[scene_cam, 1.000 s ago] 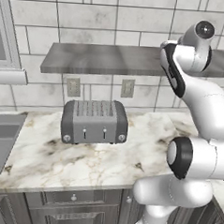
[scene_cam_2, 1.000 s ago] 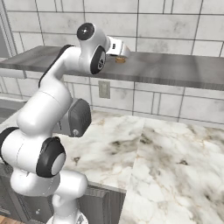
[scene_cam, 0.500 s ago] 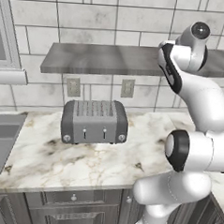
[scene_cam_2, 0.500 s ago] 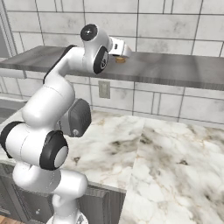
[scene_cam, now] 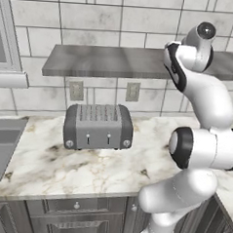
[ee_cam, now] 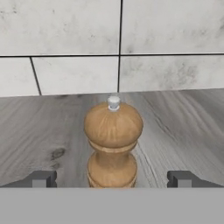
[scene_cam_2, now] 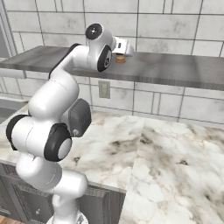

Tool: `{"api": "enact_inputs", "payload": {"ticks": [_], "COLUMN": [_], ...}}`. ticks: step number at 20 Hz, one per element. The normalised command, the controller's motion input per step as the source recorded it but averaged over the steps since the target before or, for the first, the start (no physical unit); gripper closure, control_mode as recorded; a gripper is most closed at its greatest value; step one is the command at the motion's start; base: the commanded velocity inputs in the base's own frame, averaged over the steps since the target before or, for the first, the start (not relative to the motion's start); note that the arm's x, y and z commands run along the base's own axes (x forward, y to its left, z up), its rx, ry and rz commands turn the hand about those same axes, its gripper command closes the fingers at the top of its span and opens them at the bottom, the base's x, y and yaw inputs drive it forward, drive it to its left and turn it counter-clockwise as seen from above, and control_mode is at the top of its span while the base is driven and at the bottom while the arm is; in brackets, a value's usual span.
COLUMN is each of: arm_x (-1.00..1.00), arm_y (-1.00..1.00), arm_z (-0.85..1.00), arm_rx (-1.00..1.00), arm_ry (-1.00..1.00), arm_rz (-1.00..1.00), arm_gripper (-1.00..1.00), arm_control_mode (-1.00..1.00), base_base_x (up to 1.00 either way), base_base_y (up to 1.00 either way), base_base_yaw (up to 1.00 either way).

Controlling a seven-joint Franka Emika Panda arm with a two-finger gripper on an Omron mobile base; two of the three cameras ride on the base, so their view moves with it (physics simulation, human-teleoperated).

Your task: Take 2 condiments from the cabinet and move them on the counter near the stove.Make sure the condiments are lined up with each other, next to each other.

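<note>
While we reach up to the shelf (scene_cam_2: 175,70), the bench (scene_cam: 86,168) below carries only a toaster (scene_cam: 98,126) near its back edge. On the shelf, the shaker (ee_cam: 113,142) stands upright toward the back edge by the tiled wall, straight ahead of our gripper (ee_cam: 113,178). Our fingers (ee_cam: 40,178) are spread wide apart, one to each side of the shaker and not touching it. We judge it light, rigid turned wood, smooth and rounded, so it could slip; the narrow waist between its two bulges looks the safest place to close.
</note>
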Motion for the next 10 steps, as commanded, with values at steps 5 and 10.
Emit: {"api": "enact_inputs", "payload": {"ticks": [5, 10], "arm_x": [0.23, 0.14], "arm_y": [-0.04, -0.03], "arm_z": [0.00, 0.00], "arm_rx": [0.00, 0.00], "arm_ry": [0.01, 0.00], "arm_rz": [0.00, 0.00], "arm_gripper": [-1.00, -1.00], "arm_control_mode": [-1.00, -1.00], "base_base_x": [0.00, 0.00], "base_base_y": [0.00, 0.00], "base_base_yaw": [0.00, 0.00]}}
